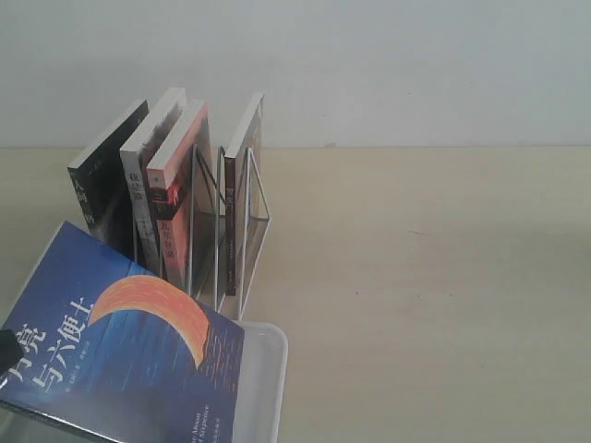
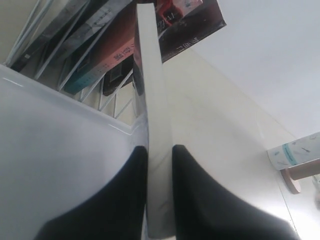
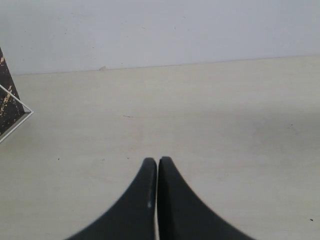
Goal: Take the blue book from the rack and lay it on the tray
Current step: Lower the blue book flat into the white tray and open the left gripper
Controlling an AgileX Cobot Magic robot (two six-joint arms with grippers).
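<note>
The blue book (image 1: pixel 120 351), its orange-moon cover facing up, hangs tilted at the lower left, partly over the white tray (image 1: pixel 263 378). My left gripper (image 2: pixel 159 147) is shut on the book's pale page edge (image 2: pixel 152 90). In the exterior view only a black bit of that gripper (image 1: pixel 7 346) shows at the book's left edge. The tray's floor (image 2: pixel 60 140) lies just beside the held book. The white wire rack (image 1: pixel 231 240) stands behind the tray. Away from the books, my right gripper (image 3: pixel 158 160) is shut on nothing above bare table; it does not show in the exterior view.
The rack holds a black book (image 1: pixel 106 175), a grey book (image 1: pixel 148 157), a red-spined book (image 1: pixel 180 185) and a dark book (image 1: pixel 242 185). A white cylinder with teal print (image 2: pixel 295 152) stands far off on the table. A rack corner (image 3: pixel 10 107) shows beside the right gripper.
</note>
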